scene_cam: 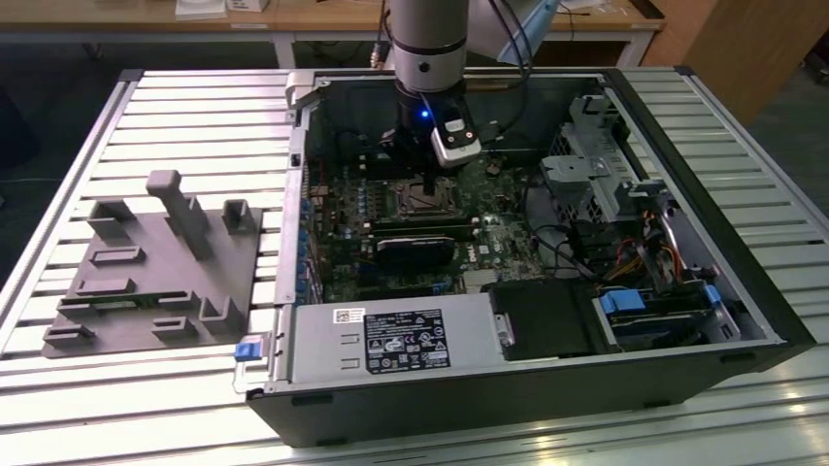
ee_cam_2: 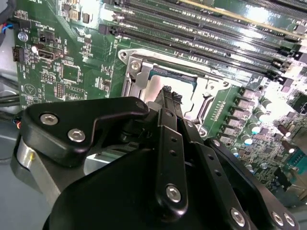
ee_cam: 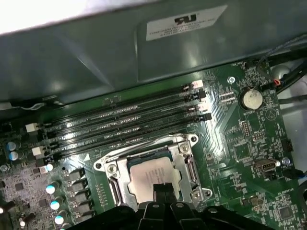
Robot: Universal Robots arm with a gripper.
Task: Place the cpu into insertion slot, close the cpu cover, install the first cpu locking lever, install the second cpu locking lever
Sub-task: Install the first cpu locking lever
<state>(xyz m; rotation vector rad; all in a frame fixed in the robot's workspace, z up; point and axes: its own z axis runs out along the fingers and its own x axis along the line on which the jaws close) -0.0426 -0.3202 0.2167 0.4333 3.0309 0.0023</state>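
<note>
**Hand parked over the CPU socket, chip seated**

We see the arm's black hand (scene_cam: 432, 184) reaching down into the open black computer case (scene_cam: 545, 388), which lies on its side on the ribbed aluminium counter (scene_cam: 194, 107). The hand sits directly above the insertion slot (scene_cam: 421, 202), the small square socket with a silvery metal rim on the green motherboard (scene_cam: 344, 262).

In the first wrist view the cpu (ee_cam: 152, 176), a flat square chip with a dull silver-tan metal top, lies flat inside the insertion slot (ee_cam: 112, 191), straight below the hand (ee_cam: 163, 189). The fingertips (ee_cam: 160, 191) sit together over the chip's near edge; we see no gap between them, so we read the hand as clenched with nothing grasped. We cannot tell whether the tips touch the chip or hang just above it.

In the second wrist view the fingertips (ee_cam_2: 171, 96) point down into the socket opening, silvery metal framing (ee_cam_2: 132, 72) around them. We cannot tell from either wrist view whether the cover plate is down over the chip.

Just beyond the socket from the hand run four long black memory slots (ee_cam: 124, 122), parallel to the socket's far edge. Well off to the hand's side, outside the case, a grey plastic fixture block (scene_cam: 155, 272) with upright posts sits on the counter.
</note>
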